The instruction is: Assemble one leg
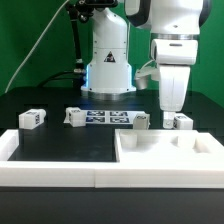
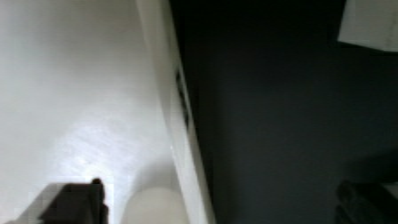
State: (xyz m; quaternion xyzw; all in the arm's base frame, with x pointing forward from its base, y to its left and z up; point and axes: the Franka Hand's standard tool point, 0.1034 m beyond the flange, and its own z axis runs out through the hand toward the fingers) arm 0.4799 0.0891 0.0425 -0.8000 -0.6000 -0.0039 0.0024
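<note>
**Gripper [image 1: 172, 108] released, grasping nothing**

You see its fingers spread in the wrist view. In the exterior view, only one leg shows, near its 6 o'clock, behind the white panel [image 1: 165, 158].

Exterior: set in front, slightly above tabletop height, facing across the black table [image 1: 60, 140] toward the robot base [image 1: 108, 65], at middle range, with the white panel [image 1: 170, 160] nearest the lens. Wrist: aimed steeply down past the gripper [image 2: 217, 195], very close. Shared by both: the panel's raised rim [image 2: 164, 100] and dark table beside it.
</note>
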